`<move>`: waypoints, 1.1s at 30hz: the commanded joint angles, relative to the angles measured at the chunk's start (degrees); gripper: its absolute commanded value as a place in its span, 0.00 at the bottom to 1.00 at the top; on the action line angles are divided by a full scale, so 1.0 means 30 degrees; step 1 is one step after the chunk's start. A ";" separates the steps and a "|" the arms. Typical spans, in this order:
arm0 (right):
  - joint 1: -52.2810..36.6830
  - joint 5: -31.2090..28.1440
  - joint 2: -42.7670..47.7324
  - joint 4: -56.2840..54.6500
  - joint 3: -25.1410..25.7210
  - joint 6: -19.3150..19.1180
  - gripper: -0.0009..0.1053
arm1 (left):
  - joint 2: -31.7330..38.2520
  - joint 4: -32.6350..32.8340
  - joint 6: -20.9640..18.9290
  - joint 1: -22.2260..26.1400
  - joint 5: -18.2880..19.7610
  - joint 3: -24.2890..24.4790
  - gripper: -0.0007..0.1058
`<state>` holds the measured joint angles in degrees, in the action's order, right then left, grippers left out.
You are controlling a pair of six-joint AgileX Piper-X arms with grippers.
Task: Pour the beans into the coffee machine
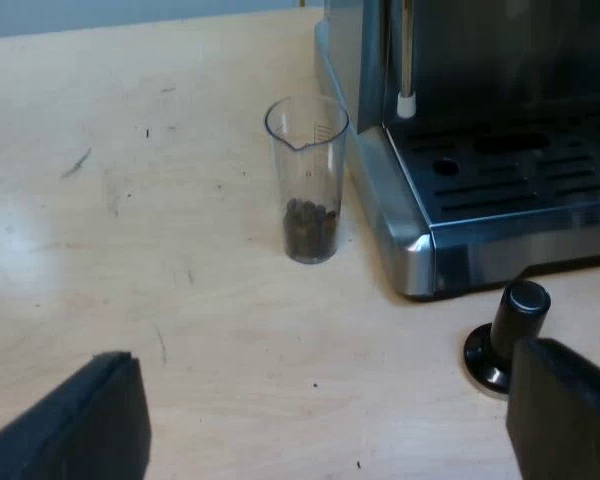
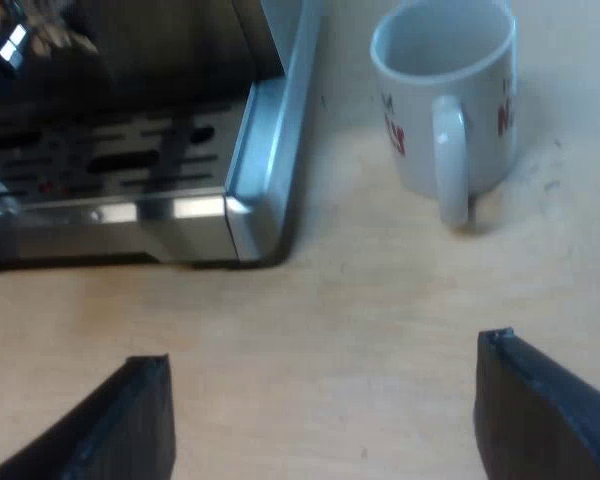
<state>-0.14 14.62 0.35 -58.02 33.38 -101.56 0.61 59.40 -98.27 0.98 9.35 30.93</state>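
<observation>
A clear measuring glass [image 1: 308, 180] with dark coffee beans in its bottom stands upright on the wooden table, close beside the espresso machine's [image 1: 480, 150] steel drip-tray corner. My left gripper [image 1: 325, 420] is open, well short of the glass, nothing between its black fingers [image 1: 90, 425]. A tamper with a black knob [image 1: 505, 335] stands by the machine's base, near one left finger. My right gripper [image 2: 325, 415] is open over bare table, facing the machine's other corner [image 2: 250, 215] and a white mug [image 2: 450, 100].
The white mug with red lettering stands upright, handle toward my right gripper. The machine's steam wand [image 1: 405, 60] hangs above the slotted drip tray [image 1: 520, 175]. Bare wooden table [image 1: 130, 200] stretches beside the glass.
</observation>
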 commanded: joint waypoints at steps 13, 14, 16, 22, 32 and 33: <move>-0.0064 0.4299 -0.3183 0.2912 0.3081 -0.0212 0.61 | -0.2226 -0.1853 -0.0284 -0.0048 -0.0001 0.1300 0.80; -0.0064 0.4546 -0.3274 0.3042 0.3081 -0.0212 0.61 | -0.2345 -0.1918 -0.0284 -0.0048 -0.0001 0.1300 0.80; -0.0064 0.5194 -0.3775 0.3558 0.3081 -0.0212 0.61 | -0.2817 -0.2248 -0.0317 -0.0048 -0.0001 0.1300 0.80; 0.1057 0.5937 -0.4936 0.4806 0.3081 -0.0797 0.61 | -0.3840 -0.3009 -0.0296 -0.0048 -0.0001 0.1300 0.80; 0.5711 0.4589 -0.6651 0.5323 0.3133 -0.2744 0.61 | -0.4903 -0.3622 -0.0296 -0.0048 -0.0001 0.1300 0.80; 0.6190 0.4021 -0.6817 0.5649 0.3133 -0.2744 0.61 | -0.4926 -0.3671 -0.0296 -0.0048 -0.0001 0.1300 0.80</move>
<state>18.05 27.28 -20.19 -42.44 42.05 -108.72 -13.99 49.28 -98.47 0.98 9.35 34.41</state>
